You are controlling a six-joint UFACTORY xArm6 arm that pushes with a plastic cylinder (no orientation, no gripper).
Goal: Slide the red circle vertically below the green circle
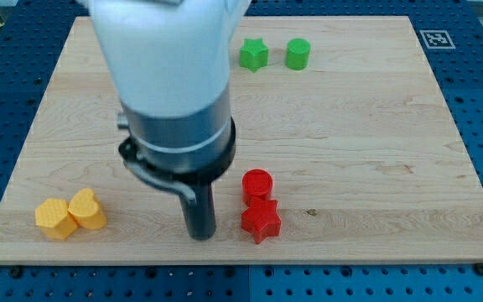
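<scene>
A robot arm's dark rod comes down on a wooden tabletop (376,143), my tip (199,236) resting near the view's bottom edge, just to the view's left of a pair of red blocks. This tool has no jaws to open or close; it is a plain rod and holds nothing, and a narrow strip of bare wood shows between it and the nearest block.

The red circle (257,184) sits up and to the view's right of my tip, touching the red star (261,221) directly beneath it. The green circle (298,54) stands far off near the view's top, a little to the right of the red circle's column, with a green star (253,54) just beside it on the left.

The coming move appears to turn on that small sideways offset: the red circle likely needs only a short push toward the view's right, and my tip already lies on its left, though lower, level with the red star.

Two yellow blocks (70,214), touching each other, sit well apart at the view's bottom left.
</scene>
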